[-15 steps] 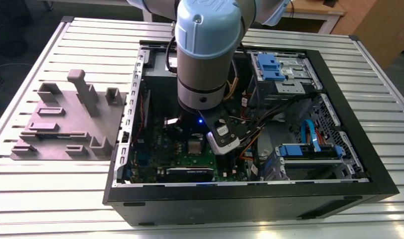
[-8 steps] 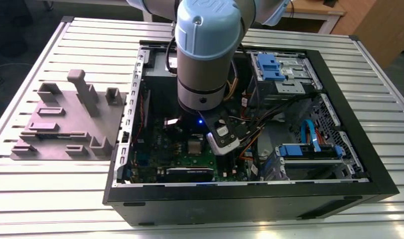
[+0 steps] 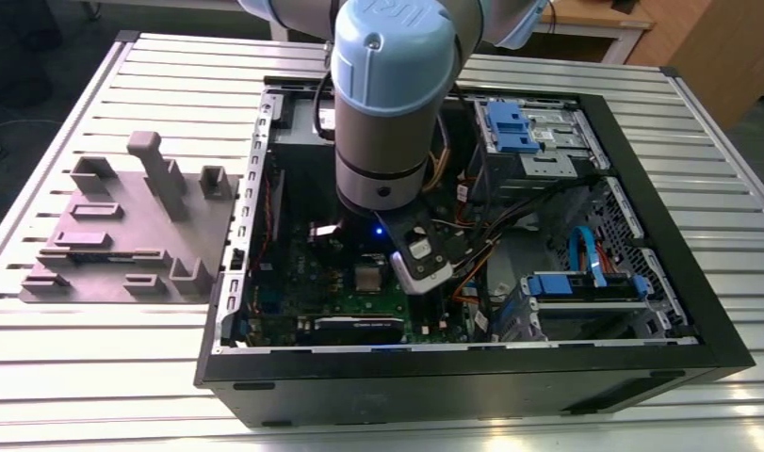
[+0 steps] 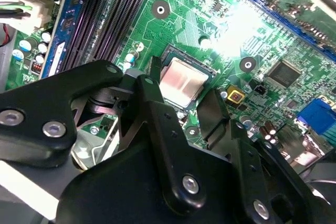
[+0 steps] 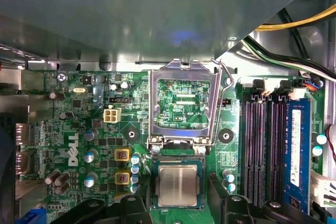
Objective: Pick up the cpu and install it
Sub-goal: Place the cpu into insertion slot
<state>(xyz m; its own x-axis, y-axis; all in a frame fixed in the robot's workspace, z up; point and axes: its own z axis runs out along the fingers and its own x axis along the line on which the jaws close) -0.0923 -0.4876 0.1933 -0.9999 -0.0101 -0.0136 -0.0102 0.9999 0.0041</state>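
Note:
The cpu (image 5: 177,184), a small square chip with a shiny silver top, lies flat in its socket on the green motherboard (image 5: 79,129). It also shows as cpu (image 4: 181,81) in the second wrist view. The silver socket frame (image 5: 182,69) stands hinged open just beyond it. My gripper (image 4: 184,85) is open, with one black finger (image 4: 152,98) on each side of the chip, both apart from it. In the exterior view the arm (image 3: 382,104) reaches down into the open computer case (image 3: 683,311).
Black memory slots (image 5: 260,150) and a blue module (image 5: 298,150) run beside the socket. Yellow and black cables (image 5: 294,22) cross one corner of the case. Blue drive brackets (image 3: 583,282) sit at the exterior view's right. A grey fixture block (image 3: 130,235) rests on the slatted table at its left.

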